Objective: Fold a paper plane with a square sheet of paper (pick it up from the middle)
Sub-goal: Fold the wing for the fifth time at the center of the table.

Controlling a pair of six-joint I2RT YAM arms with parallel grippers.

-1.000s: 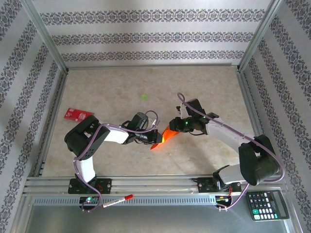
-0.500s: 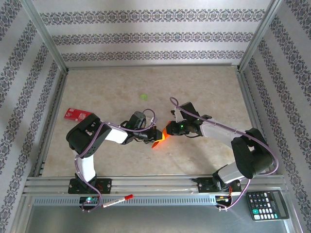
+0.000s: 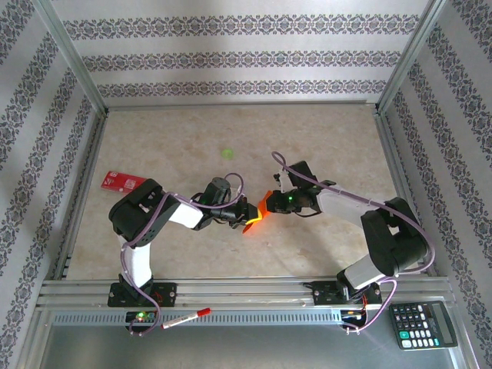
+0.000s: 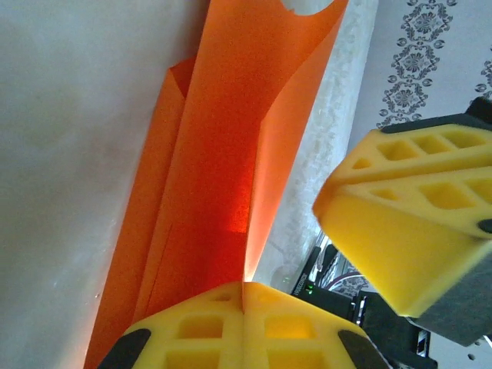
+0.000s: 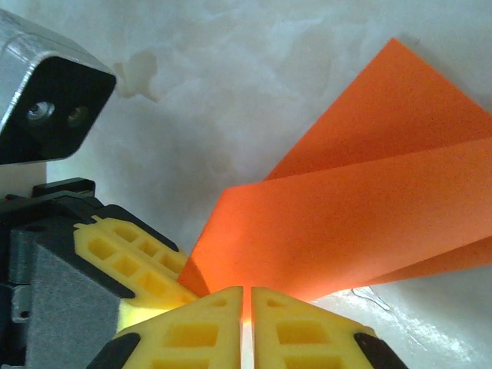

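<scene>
Left hand [image 4: 244,294] is clamped shut on the folded bright orange sheet of thin paper [image 4: 223,154], yellow pads [image 4: 192,330] pressed together. Right hand [image 5: 246,296] is part open at the same sheet on the opposite side. Both hands sit close together, the sheet between them, over the middle of the beige mottled bench [image 3: 330,138]. Small red printed card [image 3: 123,181] lies far left.

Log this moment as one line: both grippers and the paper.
left gripper: shut on orange paper | right gripper: part open at orange paper | paper: folded in layers, pinched by left gripper only
</scene>
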